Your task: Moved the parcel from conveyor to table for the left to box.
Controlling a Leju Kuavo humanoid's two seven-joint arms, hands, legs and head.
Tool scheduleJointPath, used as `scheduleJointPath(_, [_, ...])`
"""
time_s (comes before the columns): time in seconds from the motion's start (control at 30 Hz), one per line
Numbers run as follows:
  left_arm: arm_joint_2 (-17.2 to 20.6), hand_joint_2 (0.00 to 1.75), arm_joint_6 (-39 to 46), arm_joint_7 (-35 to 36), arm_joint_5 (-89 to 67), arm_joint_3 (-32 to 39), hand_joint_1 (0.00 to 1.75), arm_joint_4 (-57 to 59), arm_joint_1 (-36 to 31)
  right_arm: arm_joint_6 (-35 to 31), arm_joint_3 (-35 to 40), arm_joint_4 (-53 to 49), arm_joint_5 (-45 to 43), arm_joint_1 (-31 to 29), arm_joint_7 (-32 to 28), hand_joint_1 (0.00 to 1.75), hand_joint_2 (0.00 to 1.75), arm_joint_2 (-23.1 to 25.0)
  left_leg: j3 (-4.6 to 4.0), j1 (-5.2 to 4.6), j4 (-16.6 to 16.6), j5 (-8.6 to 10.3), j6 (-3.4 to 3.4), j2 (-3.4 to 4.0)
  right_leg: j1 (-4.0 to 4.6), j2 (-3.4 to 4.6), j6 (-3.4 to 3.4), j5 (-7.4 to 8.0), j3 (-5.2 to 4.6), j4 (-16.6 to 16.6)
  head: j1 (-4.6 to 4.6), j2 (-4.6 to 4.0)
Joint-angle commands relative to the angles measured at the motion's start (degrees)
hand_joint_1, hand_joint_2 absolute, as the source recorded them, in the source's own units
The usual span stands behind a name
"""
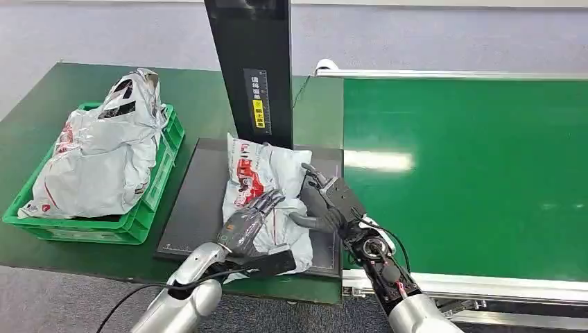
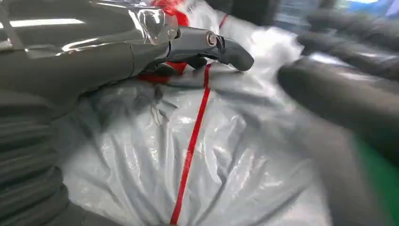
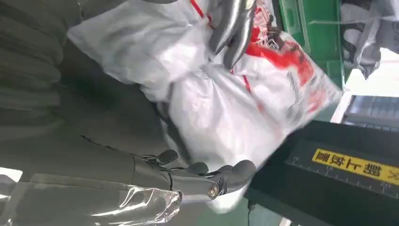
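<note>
Parcel (image 1: 267, 191): soft white plastic mailer bag, crumpled and glossy, red printed graphics on its far-left part and a thin red stripe running along it, clearly seen in the left wrist view (image 2: 190, 150). It lies on the black flat platform (image 1: 197, 201) on the dark green table (image 1: 41, 125), just left of the conveyor edge, in front of the black upright column (image 1: 253, 69). Left hand (image 1: 248, 220): rests on the near-left part of the parcel, fingers (image 1: 267, 202) extended and slightly apart over the bag's top, palm on the plastic; a closed grip cannot be confirmed. Right hand (image 1: 326, 205): at the parcel's right edge, thumb stretched toward the bag and fingers pointing away from the robot along its side; the right wrist view shows the hand (image 3: 188, 181) against the white bag (image 3: 221, 108). Whether it is pinching the plastic or just touching it cannot be told. To the left, a green crate (image 1: 156, 180) holds a heap of similar white and grey mailer bags (image 1: 104, 149). To the right, the green conveyor belt (image 1: 471, 173) runs off sideways, close to the robot, with a silver rail along its near side. The column carries a yellow label (image 1: 259, 113).
</note>
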Motion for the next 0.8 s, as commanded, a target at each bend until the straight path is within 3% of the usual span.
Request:
scheduleJointPath(0.03, [-1.62, 1.75, -1.28, 4.16, -5.19, 1.64, 0.0, 14.38, -1.54, -0.26, -1.85, -0.48, 1.27, 0.22, 0.76, 0.0, 1.75, 0.92, 0.38, 0.0, -0.18, -0.01, -0.02, 0.13, -0.01, 0.19, -0.01, 0.02, 0.33, -0.15, 0.02, 0.0])
scheduleJointPath(0.07, [-1.58, 1.75, -1.33, 3.86, -5.19, 2.51, 0.03, 13.8, -1.17, -0.24, -2.02, -0.74, 1.24, 0.45, 0.77, 0.0, 1.75, 0.93, 0.41, -0.03, -0.15, -0.03, -0.02, 0.14, -0.04, 0.19, 0.0, 0.02, 0.36, -0.1, 0.0, 0.0])
scheduleJointPath(0.1, [-1.57, 1.75, -1.26, 3.6, -5.12, 3.08, 1.38, 13.28, -0.95, -0.31, -2.29, -0.98, 1.12, 0.64, 0.83, 0.0, 1.75, 0.9, 0.49, 0.0, -0.16, -0.05, -0.02, 0.16, -0.02, 0.22, 0.0, 0.04, 0.46, -0.12, 0.02, 0.0])
scheduleJointPath(0.17, [-1.38, 1.75, -1.14, 2.97, -4.7, 4.02, 1.71, 12.13, -0.6, -0.14, -2.62, -1.57, 1.01, 1.02, 0.9, 0.0, 1.75, 0.8, 0.62, 0.0, -0.17, -0.09, -0.02, 0.13, -0.01, 0.19, 0.0, 0.05, 0.65, -0.13, 0.02, 0.0])
scheduleJointPath(0.63, [-0.89, 1.75, -0.09, 0.03, -2.69, 6.0, 1.75, 8.83, 0.81, -0.07, -3.28, -3.18, 1.26, 2.1, 1.19, 0.0, 1.75, 0.82, 0.9, 0.03, -0.21, -0.04, -0.03, 0.23, 0.01, 0.3, -0.05, 0.09, 0.83, -0.19, 0.0, 0.0])
scheduleJointPath(0.8, [-0.83, 1.75, 0.11, -7.83, 5.63, 7.84, 1.75, 6.04, 1.55, 0.21, -3.83, -4.22, 1.0, 2.59, 0.98, 0.0, 1.75, 0.27, 0.88, 0.0, -0.14, -0.06, -0.01, 0.17, -0.01, 0.23, -0.04, 0.05, 0.83, -0.11, 0.0, 0.0])
